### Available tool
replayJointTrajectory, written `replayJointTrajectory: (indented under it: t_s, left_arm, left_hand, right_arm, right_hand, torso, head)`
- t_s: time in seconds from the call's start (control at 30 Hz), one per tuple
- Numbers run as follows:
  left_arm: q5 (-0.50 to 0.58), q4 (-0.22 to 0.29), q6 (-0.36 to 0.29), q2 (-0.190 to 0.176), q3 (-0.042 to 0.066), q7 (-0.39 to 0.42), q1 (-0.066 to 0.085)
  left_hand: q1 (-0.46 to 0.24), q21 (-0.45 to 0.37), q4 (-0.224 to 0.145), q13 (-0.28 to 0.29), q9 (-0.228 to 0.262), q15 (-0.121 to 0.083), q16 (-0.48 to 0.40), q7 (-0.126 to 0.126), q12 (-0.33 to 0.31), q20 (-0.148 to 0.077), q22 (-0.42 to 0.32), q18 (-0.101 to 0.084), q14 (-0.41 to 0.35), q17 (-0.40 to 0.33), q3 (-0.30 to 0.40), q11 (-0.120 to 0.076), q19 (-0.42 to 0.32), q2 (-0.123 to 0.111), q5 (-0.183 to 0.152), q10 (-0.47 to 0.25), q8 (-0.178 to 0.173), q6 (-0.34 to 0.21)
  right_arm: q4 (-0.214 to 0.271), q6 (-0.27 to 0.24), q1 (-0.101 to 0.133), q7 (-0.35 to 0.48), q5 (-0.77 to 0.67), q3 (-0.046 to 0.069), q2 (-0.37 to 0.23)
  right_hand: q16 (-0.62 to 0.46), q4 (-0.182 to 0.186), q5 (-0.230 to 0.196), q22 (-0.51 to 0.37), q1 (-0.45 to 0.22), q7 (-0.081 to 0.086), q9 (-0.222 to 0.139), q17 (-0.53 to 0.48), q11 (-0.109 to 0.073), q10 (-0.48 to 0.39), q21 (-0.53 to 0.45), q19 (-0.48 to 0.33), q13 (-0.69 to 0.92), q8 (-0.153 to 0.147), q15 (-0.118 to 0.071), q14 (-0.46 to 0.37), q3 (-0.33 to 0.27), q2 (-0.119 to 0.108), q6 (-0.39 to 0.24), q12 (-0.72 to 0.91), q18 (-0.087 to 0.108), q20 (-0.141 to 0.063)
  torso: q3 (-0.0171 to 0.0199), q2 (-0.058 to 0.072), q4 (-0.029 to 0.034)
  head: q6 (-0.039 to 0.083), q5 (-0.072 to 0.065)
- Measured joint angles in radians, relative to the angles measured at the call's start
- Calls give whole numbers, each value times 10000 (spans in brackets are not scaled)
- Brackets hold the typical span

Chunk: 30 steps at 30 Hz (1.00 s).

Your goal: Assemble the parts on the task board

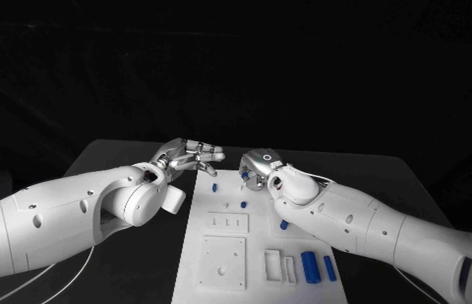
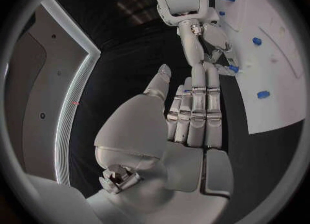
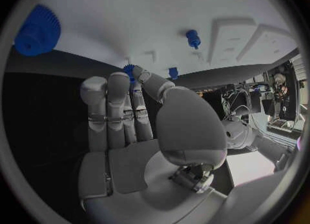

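From my head camera, the board (image 1: 258,249) lies in the middle of the black worktop (image 1: 128,155), running away from me. My left hand (image 1: 189,155) hovers just off the board's far left corner, fingers extended and close together, nothing in them. My right hand (image 1: 258,170) sits over the board's far end, turned down; whether it grips anything I cannot tell from here. Two blue cylinders (image 1: 316,267) lie side by side near the board's near right edge, beside two white slots (image 1: 279,265). A small peg (image 1: 244,204) stands further up the board.

From my left wrist, my left hand (image 2: 194,115) shows straight fingers lying together, empty. Beyond them my right hand (image 2: 216,48) reaches down to the board (image 2: 278,79), its fingertips around a small blue piece (image 2: 233,69).

From my right wrist, my right hand (image 3: 139,126) pinches a small gear (image 3: 128,70) between thumb and a fingertip at the board's (image 3: 161,17) edge. A large gear (image 3: 37,30) sits on the board well apart, and a peg (image 3: 192,38) stands nearer.
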Motion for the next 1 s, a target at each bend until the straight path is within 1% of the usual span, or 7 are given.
replayJointTrajectory:
  t_s: [0.27, 0.47, 0.6, 0.7, 0.87, 0.93, 1.0]
  left_arm:
    - [-6, 7, 5, 21, 0, -3, 5]
    - [-9, 18, 9, 31, 0, -4, 32]
    - [-10, 17, 11, 45, 0, -5, 35]
    - [-12, 8, 13, 56, 0, -6, 41]
    - [-13, -1, 16, 70, 0, -8, 41]
    - [-14, -4, 17, 70, 0, -8, 42]
    - [-15, -8, 17, 70, 0, -8, 43]
  left_hand:
    - [0, 0, 0, 0, 0, 0, 0, 0, 0, 0, -1, -1, 0, 1, 0, 0, 0, 0, 0, 0, 0, 0]
    - [0, 0, 0, 0, 0, 0, 0, 0, 0, 0, -1, 0, 0, 1, 0, 0, 0, 0, 0, 0, 0, 0]
    - [0, 0, 0, 0, 0, 0, 0, 0, 0, 0, -1, 0, 0, 1, 0, 0, 0, 0, 0, 0, 0, 0]
    - [0, 0, 0, 0, 0, 0, -1, 0, 0, 0, -2, 0, 0, 1, 0, 0, 0, 0, 0, 0, 0, 0]
    - [0, 0, 0, 0, 0, 0, -1, 0, 0, 0, -2, 0, 0, 1, 0, 0, 0, 0, 0, 0, 0, 0]
    - [0, 0, 0, 0, 0, 0, -1, 0, 0, 0, -2, 0, 0, 2, 0, 0, 0, 0, 0, 0, 0, 0]
    - [0, 0, 0, 0, 0, 0, -1, 0, 0, 0, -3, 0, 0, 2, 0, 0, 0, 0, 0, 0, 0, 0]
  right_arm:
    - [-324, -53, 23, 47, 0, 11, 198]
    - [-493, -93, 21, 112, -5, -4, 278]
    - [-503, -89, 12, 136, -4, -7, 295]
    - [-503, -70, 19, 147, 11, -4, 295]
    - [-496, -22, 26, 173, 37, -2, 295]
    - [-495, 4, 32, 185, 50, 0, 292]
    - [-497, 25, 36, 197, 75, 1, 290]
  right_hand:
    - [0, 0, 4, -1, 1, 7, -1, -1, -2, -2, -48, 0, 17, -1, 1, 1, 0, 1, -8, -1, -2, 0]
    - [-1, 0, 4, -1, 5, 8, -7, -1, -15, -15, -104, -1, 16, -2, 2, 1, -1, 5, -9, -3, -4, 1]
    - [-45, 38, -7, -1, 34, 10, -20, -1, -16, -16, -156, 0, 16, 16, 3, 2, -112, 34, -11, -5, -4, 1]
    - [-45, 80, -46, -1, 45, 83, -24, -5, -69, -69, -194, 34, 16, 32, 3, 1, -159, 45, -88, -5, -4, 35]
    - [-45, 89, -46, -1, 45, 50, -37, -12, -69, -69, -236, 36, 15, 37, 4, 1, -250, 45, -124, -9, -5, 36]
    - [-45, 131, -46, -2, 45, 115, -50, -11, -124, -124, -309, 36, 15, 37, 5, 0, -292, 45, -191, -11, -3, 37]
    - [-45, 161, -46, -2, 44, 127, -69, -26, -149, -247, -456, 36, 15, 51, 9, -5, -322, 46, -372, -11, -3, 37]
  torso:
    - [-12, 12, 15]
    - [-18, 38, 12]
    - [-24, 50, 12]
    - [-35, 56, 11]
    - [-41, 61, 1]
    - [-41, 62, -4]
    - [-41, 66, -7]
  head:
    - [-13, 24]
    - [-25, 34]
    - [-46, 40]
    - [-64, 35]
    - [-81, 36]
    - [-86, 40]
    - [-90, 40]
